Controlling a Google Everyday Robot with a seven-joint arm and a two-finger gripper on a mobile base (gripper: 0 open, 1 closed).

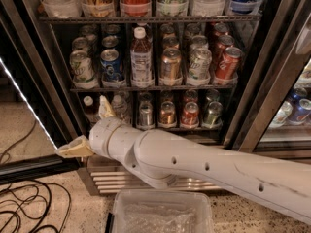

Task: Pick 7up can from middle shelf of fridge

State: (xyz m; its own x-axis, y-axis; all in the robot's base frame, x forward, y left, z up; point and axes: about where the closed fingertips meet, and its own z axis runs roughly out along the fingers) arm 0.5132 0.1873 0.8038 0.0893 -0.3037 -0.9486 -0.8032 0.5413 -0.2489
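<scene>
Silver-white 7up can (81, 66) stands above the wide-spread end effector (81, 126), untouched.

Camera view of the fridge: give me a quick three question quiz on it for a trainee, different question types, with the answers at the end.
1. True or false: the gripper is gripping the 7up can.
2. Multiple choice: on the middle shelf, which drink stands right beside the 7up can in the front row? A) blue Pepsi can B) red can C) gold can
3. Fill in the blank: the gripper sits ___ the middle shelf, at the lower left of the fridge.

Key
1. False: the gripper is open, empty and clear of the can.
2. A
3. below
</scene>
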